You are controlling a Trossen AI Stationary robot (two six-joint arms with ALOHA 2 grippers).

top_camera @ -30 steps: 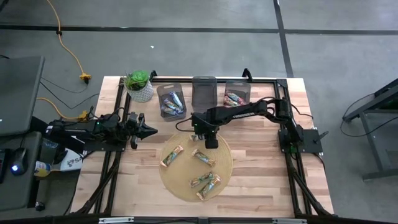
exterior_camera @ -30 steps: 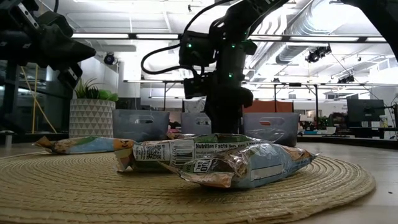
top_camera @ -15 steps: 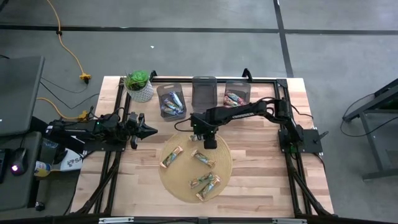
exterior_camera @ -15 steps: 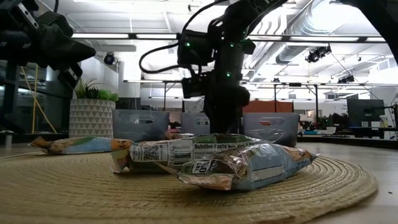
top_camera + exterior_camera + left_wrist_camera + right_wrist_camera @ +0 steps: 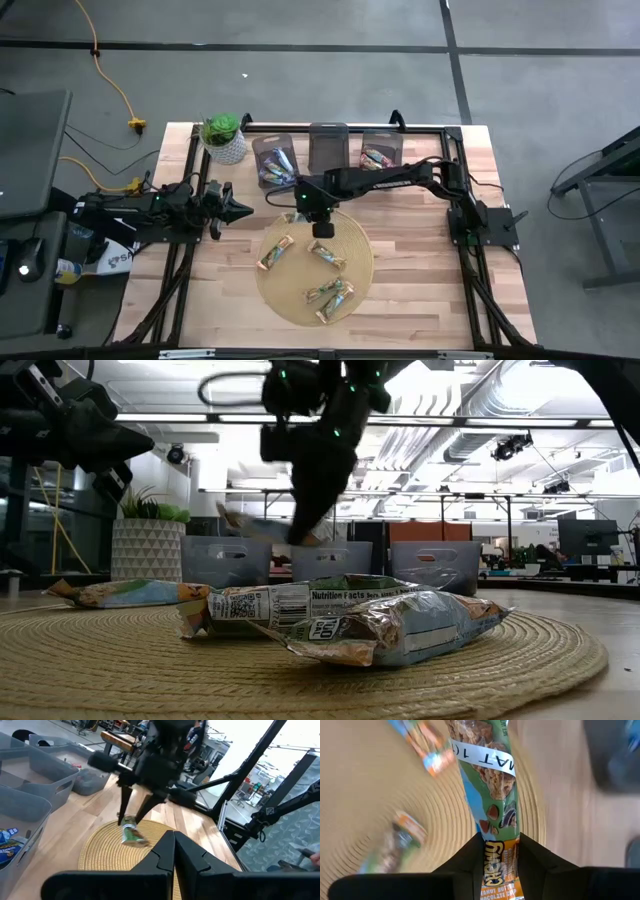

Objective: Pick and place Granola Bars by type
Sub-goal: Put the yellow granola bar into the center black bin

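My right gripper [image 5: 322, 228] hovers over the far part of the round straw mat [image 5: 360, 268], shut on a green granola bar with an orange end [image 5: 487, 790]. The left wrist view shows that bar [image 5: 131, 834] below the right gripper's fingers, above the mat. Four more bars [image 5: 277, 251] [image 5: 327, 253] [image 5: 330, 293] lie flat on the mat. Other bars sit in the left bin [image 5: 277, 165] and the right bin [image 5: 377, 158]. My left gripper [image 5: 237, 208] waits shut over the table's left part. My right gripper pinches the green bar by its orange end [image 5: 500, 862] between its two fingers. It comes from above, slanting, with the fingers along the bar's length. The bar is lifted clear of the mat and sticks out past the fingertips [image 5: 250, 525].
Three clear grey bins stand in a row at the far edge, with the middle one [image 5: 328, 148] between the two that hold bars. A potted plant [image 5: 224, 138] stands at the far left corner. Bare wood lies to the right of the mat [image 5: 430, 260].
My right gripper has risen from the mat and moved toward the table's left, tipping as it went. The green bar has come up with it, from lying on the mat to hanging clear above it. The other bars have stayed in place.
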